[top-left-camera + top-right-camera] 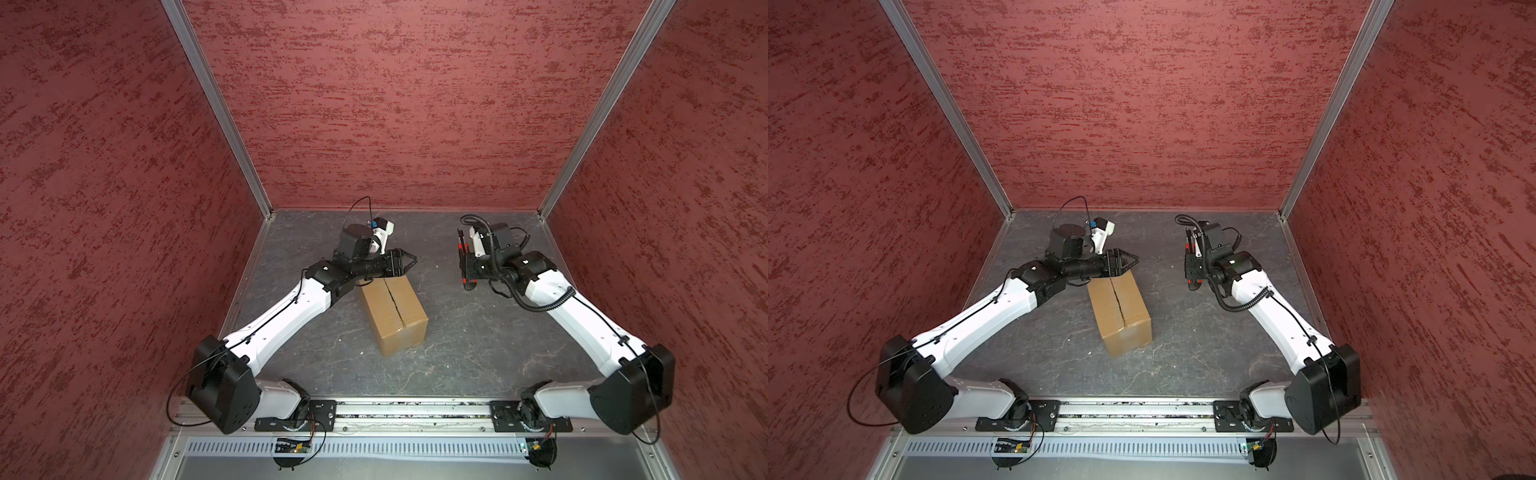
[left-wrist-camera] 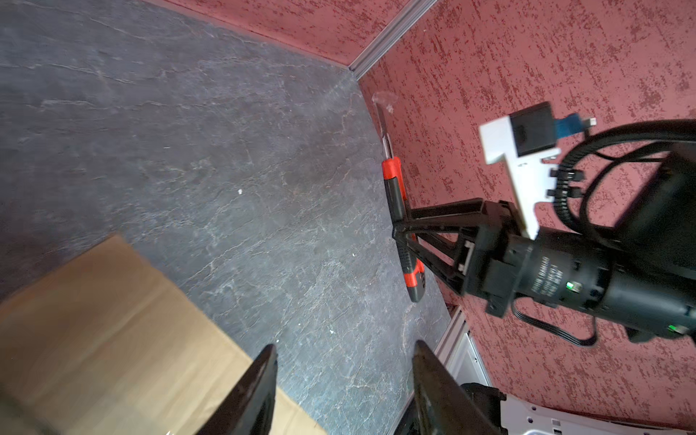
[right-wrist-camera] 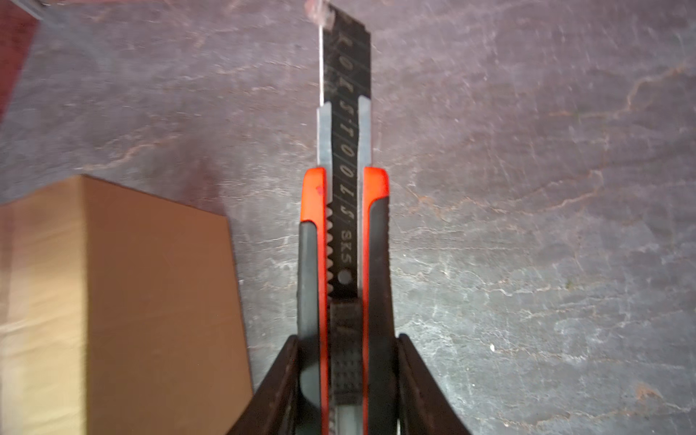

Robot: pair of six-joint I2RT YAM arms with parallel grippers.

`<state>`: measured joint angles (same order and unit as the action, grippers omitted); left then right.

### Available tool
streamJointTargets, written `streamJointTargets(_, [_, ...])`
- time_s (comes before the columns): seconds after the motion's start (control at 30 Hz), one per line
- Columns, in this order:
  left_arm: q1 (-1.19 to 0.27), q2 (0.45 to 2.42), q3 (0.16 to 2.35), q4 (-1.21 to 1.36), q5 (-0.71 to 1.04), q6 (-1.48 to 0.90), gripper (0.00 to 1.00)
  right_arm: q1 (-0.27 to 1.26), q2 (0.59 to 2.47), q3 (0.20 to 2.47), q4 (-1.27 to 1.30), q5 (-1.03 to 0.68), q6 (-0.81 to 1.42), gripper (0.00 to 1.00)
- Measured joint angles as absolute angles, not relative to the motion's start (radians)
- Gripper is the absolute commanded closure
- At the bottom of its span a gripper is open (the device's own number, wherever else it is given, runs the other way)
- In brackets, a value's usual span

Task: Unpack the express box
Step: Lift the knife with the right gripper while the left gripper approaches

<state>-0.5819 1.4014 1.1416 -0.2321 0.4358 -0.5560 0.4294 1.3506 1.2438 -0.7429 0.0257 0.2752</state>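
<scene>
Plain brown express box [image 1: 395, 316], red-and-black utility knife [image 3: 344, 244] — grey veined table [image 1: 478, 340]

Your table [image 1: 457, 340] is a dark grey slab, slate-like, with pale veins running across it. On it you have the box [image 1: 394, 316], standing flat on its base near the middle, turned a little askew, its flaps down. A few tiny white specks [image 1: 363, 353] lie near it.
</scene>
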Motion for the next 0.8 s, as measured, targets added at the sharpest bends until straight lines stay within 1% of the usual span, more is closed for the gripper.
streamJointTargets(0.13, [-0.617,1.472,1.156,-0.166,0.457,-0.587,0.45,0.461,1.34,1.259,-0.762,0.019,0.272,0.85])
streamJointTargets(0.43, [-0.668,1.561,1.2,0.016,0.493,-0.68,0.48,0.507,1.338,1.268,-0.783,-0.001,0.269,0.85])
streamJointTargets(0.63, [-0.691,1.625,1.224,0.069,0.497,-0.719,0.5,0.527,1.332,1.269,-0.783,-0.008,0.268,0.85])
streamJointTargets(0.8, [-0.701,1.638,1.225,0.077,0.494,-0.73,0.51,0.544,1.316,1.269,-0.784,-0.015,0.269,0.85])
